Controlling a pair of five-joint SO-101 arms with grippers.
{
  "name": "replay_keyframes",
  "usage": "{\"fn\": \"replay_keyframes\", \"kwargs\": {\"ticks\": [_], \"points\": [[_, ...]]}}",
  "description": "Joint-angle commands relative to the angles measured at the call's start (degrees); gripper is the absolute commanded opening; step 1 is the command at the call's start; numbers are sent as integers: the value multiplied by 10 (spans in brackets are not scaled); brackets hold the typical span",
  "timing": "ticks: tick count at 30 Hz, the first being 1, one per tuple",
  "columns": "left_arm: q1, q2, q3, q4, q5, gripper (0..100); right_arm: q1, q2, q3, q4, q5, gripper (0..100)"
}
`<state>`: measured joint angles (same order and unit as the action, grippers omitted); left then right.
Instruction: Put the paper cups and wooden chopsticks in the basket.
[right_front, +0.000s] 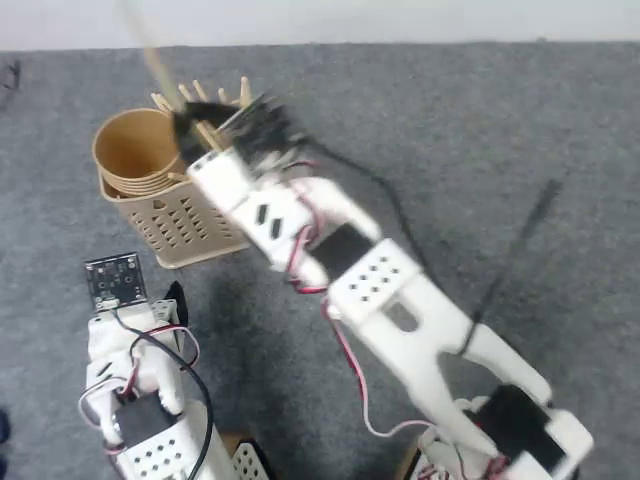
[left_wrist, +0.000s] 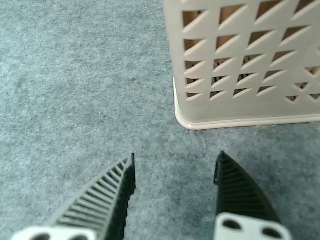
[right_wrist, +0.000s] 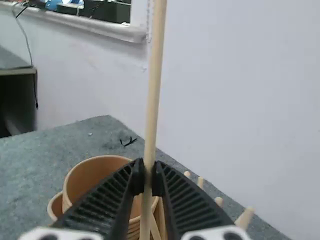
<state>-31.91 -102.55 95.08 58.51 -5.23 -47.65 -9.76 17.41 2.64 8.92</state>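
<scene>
Chopstick (right_wrist: 154, 90) delivery is the step in hand: the right gripper (right_wrist: 145, 177) is clamped on one wooden stick, held nearly upright above the basket (right_front: 180, 230), which sits toward ten o'clock on the table in the high view. Stacked paper cups (right_front: 135, 150) fill the basket's nine-o'clock side, and other chopsticks (right_front: 215, 95) stand at its one-o'clock corner. The next move, as I judge it, calls for lowering the stick's tip into the gap beside the cups, then parting the jaws. The left gripper (left_wrist: 172, 182) hangs wide and empty over the grey carpet (left_wrist: 75, 75), near the basket's six-o'clock corner.
</scene>
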Motion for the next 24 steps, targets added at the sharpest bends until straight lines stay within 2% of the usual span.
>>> {"fn": "replay_keyframes", "kwargs": {"ticks": [1,8,18,24], "points": [[3,-6,-3,-8,-6,239,2,33,-3,-35,41,6],[4,-6,-3,-8,-6,239,52,81,-4,-67,40,6],[4,-6,-3,-8,-6,239,39,21,-40,-66,42,6],[18,-6,-2,-8,-6,239,46,58,-55,-62,42,6]]}}
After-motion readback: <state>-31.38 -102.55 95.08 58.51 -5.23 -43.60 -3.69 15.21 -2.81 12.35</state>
